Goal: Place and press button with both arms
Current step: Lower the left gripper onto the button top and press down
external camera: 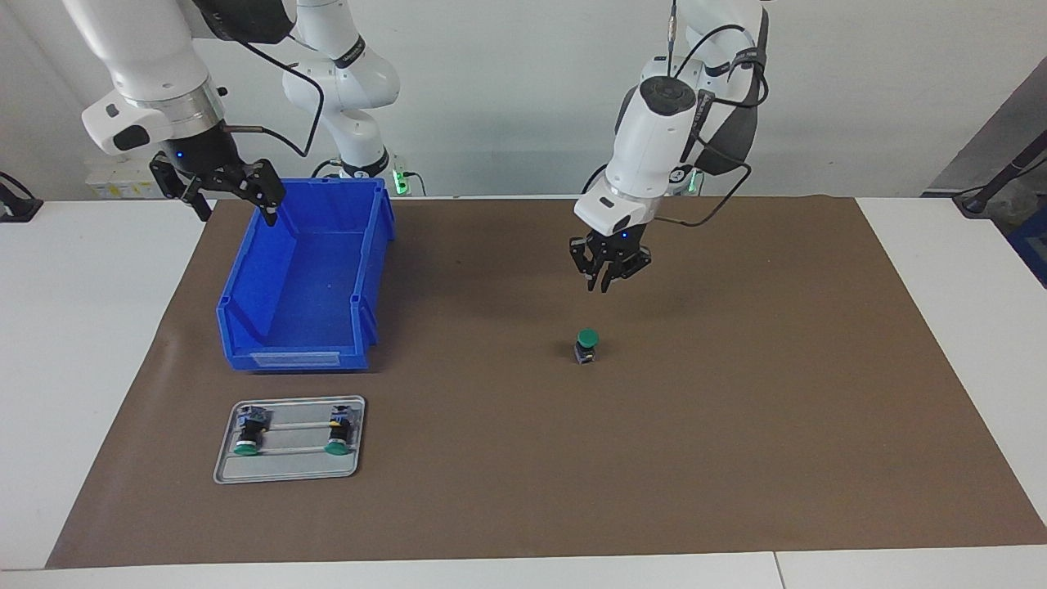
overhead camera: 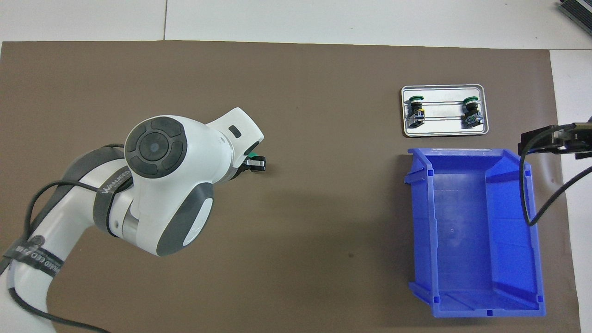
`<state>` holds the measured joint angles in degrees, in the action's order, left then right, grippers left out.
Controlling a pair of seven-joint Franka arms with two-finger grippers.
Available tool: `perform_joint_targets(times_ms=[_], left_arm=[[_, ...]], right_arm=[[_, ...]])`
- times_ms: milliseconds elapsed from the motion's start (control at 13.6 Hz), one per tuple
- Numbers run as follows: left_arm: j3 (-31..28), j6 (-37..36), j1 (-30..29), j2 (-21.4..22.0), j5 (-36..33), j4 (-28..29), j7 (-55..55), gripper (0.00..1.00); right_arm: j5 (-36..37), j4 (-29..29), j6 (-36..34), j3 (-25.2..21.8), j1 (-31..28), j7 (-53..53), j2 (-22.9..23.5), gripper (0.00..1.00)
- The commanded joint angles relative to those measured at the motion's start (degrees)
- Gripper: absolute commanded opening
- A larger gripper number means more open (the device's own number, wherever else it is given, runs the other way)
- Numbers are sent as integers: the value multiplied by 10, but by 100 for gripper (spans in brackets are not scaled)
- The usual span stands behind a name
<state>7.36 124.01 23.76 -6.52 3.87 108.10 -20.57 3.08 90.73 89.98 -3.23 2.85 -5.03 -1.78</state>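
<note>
From the facing view, the left gripper (external camera: 609, 282) hangs clear above the lone upright button (external camera: 586, 345) mid-mat, fingers drawn narrow, holding nothing; overhead, its arm hides most of that button. The right gripper (external camera: 233, 200) hangs over the blue bin's (external camera: 303, 278) rim, fingers wide. Three buttons: two lie on the metal tray (external camera: 288, 470).

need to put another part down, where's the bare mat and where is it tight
Bare brown mat runs from the lone upright button to the left arm's end. Crowded at the right arm's end: blue bin, and the metal tray holding two buttons farther from the robots.
</note>
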Motion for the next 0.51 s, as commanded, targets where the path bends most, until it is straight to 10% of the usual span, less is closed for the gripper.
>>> perform_joint_targets(times_ms=[0,441], left_arm=[[-10,38,5,-32,-4,-2,-12,0],[-12,112,-5,-81,-4,4,-18,0]], right_arm=[[-8,12,-2,2,-4,14,-12,100],[-8,12,-2,2,-4,14,-12,100]])
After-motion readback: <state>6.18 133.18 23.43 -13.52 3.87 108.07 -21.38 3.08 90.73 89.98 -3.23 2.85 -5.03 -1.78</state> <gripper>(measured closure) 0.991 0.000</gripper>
